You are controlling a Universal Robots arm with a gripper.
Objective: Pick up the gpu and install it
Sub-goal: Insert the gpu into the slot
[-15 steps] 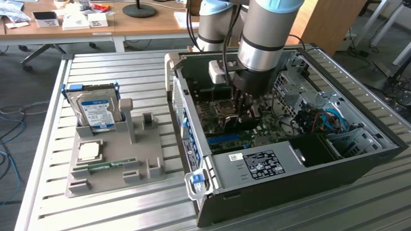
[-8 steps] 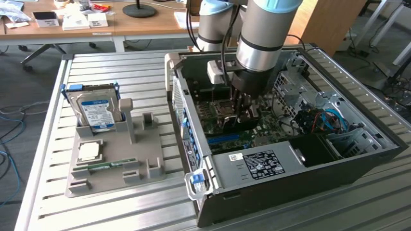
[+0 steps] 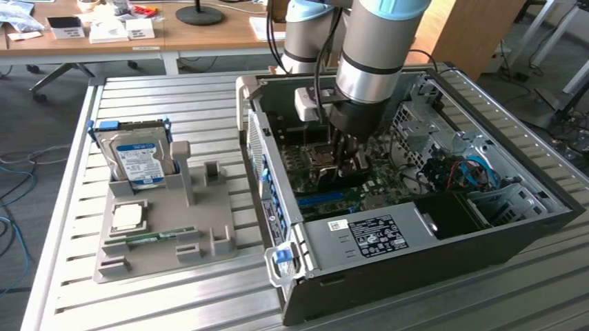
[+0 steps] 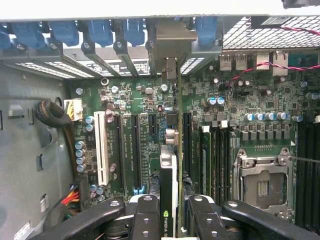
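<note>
Gripper [image 4: 173, 206]: both black fingers [image 4: 145, 220] closed against the two faces of the gpu, deep inside the computer case [image 3: 515, 234]; in the exterior view the gripper [image 3: 348, 153] hangs below the arm [image 3: 373, 62], within the case walls.
Gpu [image 4: 169, 175]: clamped between the fingers, seen edge-on and standing upright on its long edge; its far end reaches the slot openings in the case's rear wall.
Seating: cannot tell whether the card's lower edge is down in a slot or just above it.
Motherboard [image 4: 150, 100]: green, flat against the case floor, directly beneath the gpu; long black slots run along both sides of the card.
White slot [image 4: 101, 150]: on the motherboard, parallel to the gpu, a few slots away.
Processor socket [image 4: 262, 185]: silver frame on the motherboard, on the opposite side of the gpu from the white slot.
Blue clips [image 4: 100, 30]: a row along the case's rear wall.
Power supply [image 3: 373, 234]: labelled silver box in the case's near corner.
Grey holder [image 3: 184, 234]: outside the case, on the exterior view's left.
Hard drive [image 3: 138, 158]: upright in that holder.
Memory stick [image 3: 152, 238]: lying in the holder.
Table [image 3: 138, 96]: slatted metal, under the case and holder.
</note>
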